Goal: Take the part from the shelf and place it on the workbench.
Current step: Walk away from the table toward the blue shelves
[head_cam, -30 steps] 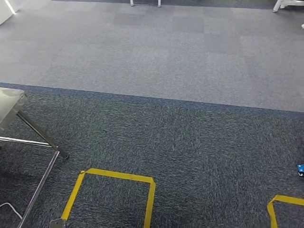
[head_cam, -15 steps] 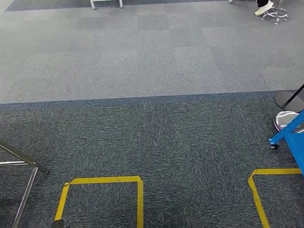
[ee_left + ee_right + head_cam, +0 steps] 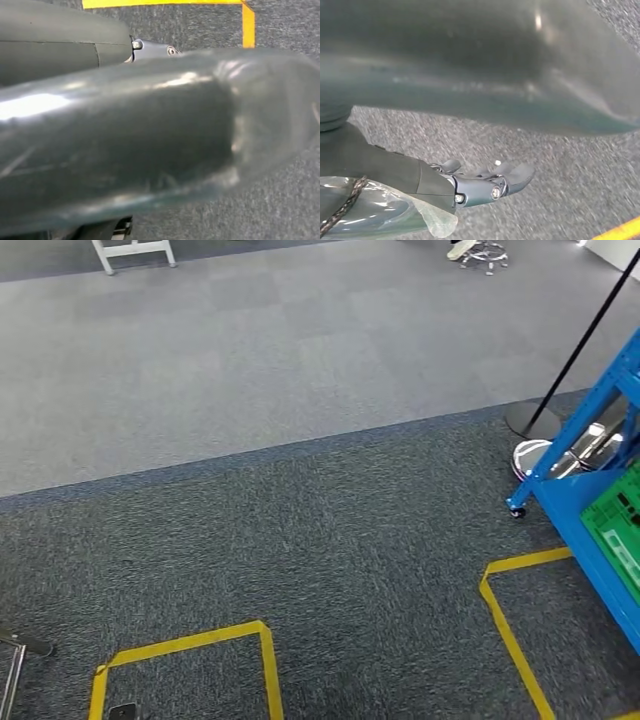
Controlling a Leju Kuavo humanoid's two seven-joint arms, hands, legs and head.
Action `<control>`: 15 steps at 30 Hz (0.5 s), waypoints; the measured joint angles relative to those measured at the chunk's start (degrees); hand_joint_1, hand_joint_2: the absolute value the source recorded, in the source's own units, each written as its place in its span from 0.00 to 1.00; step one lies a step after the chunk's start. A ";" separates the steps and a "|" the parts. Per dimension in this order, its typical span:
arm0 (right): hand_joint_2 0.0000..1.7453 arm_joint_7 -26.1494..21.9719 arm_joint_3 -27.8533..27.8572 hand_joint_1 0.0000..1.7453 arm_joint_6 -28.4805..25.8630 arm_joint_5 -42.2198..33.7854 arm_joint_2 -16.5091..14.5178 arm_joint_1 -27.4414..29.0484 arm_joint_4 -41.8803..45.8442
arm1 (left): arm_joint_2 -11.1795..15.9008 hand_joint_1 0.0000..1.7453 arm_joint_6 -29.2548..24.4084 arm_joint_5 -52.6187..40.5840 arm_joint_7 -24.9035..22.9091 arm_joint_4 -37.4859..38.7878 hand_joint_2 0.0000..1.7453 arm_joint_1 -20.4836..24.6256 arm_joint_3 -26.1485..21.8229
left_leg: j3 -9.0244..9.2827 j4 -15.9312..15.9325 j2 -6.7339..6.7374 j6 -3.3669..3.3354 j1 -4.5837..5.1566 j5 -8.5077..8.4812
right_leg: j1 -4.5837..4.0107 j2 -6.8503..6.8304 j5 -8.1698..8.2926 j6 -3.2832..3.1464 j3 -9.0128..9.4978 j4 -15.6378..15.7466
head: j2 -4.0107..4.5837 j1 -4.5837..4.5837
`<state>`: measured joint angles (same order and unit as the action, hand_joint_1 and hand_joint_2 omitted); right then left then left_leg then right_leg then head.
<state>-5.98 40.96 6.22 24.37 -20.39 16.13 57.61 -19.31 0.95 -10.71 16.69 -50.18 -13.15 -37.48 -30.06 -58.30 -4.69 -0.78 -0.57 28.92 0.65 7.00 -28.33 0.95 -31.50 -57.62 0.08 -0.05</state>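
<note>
Two hands hang low over the dark carpet [image 3: 317,530], and neither holds anything that I can make out. In the right wrist view the right hand [image 3: 444,182] has its fingers [image 3: 516,175] stretched out straight, slightly apart and closed on nothing. The left hand [image 3: 94,47] is mostly hidden behind a blurred, shiny cover, so I cannot tell how its fingers lie.

The step in hand looks like the approach to the shelf, with the pick not yet begun. The blue shelf [image 3: 581,500] stands well away from the fingers, on the robot's right and ahead of it, with a green crate [image 3: 623,525] on its lower level. The part itself is too small or too hidden to identify; I judge it sits on that shelf, possibly in or near the crate, well out of reach of either hand.

To do this well, the body should turn towards the right until the shelf faces it squarely. It should then stop inside the yellow taped outline [image 3: 513,630] on the floor beside the shelf, which probably marks the standing spot. A pole with a round base [image 3: 532,420] stands near the shelf's far corner, so the approach should come in on the near side, away from it. The fingers are best kept loose and low while walking and raised only once the feet are planted. The hand nearer the part can then reach in level, clear of the shelf's blue frame.
</note>
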 joint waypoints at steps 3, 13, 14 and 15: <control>0.00 -0.06 0.02 0.00 0.07 0.02 0.00 0.31 0.00 | -0.07 0.00 0.03 -0.03 0.04 0.04 0.00 0.16 -0.06 | 0.19 0.87 1.78 -0.57 0.01 -0.17 | 0.24 -0.54 -0.39 0.96 -1.35 -0.78 | 0.00 -0.08; 0.00 -0.15 0.11 0.00 0.07 0.04 0.02 0.31 -0.02 | -0.10 0.00 0.08 -0.04 0.09 0.14 0.00 0.25 -0.15 | 1.42 1.24 9.07 -1.16 0.41 0.89 | -0.11 -9.04 -1.74 1.50 -4.09 -6.38 | 0.00 -0.57; 0.00 -0.16 0.12 0.00 0.07 0.04 0.02 0.24 -0.02 | -0.10 0.00 0.08 -0.04 0.09 0.15 0.00 0.24 -0.15 | 1.73 1.16 9.63 -0.85 0.55 1.19 | -0.23 -10.03 -0.63 1.14 -2.21 -3.17 | 0.01 -0.58; 0.00 -0.18 0.12 0.00 0.08 0.04 0.02 0.16 -0.01 | -0.09 0.00 0.08 -0.04 0.09 0.15 0.00 0.26 -0.14 | 1.97 1.10 10.16 -0.54 0.70 1.45 | -0.39 -10.73 -0.13 0.74 -1.01 -1.15 | 0.01 -0.55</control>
<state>-6.16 41.08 6.30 24.41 -20.37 16.29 57.60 -19.39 1.03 -10.75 16.79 -50.03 -12.89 -37.63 -28.08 -57.21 5.46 -1.32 0.13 30.37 0.25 -3.73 -28.47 1.69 -32.51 -58.77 0.09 -0.60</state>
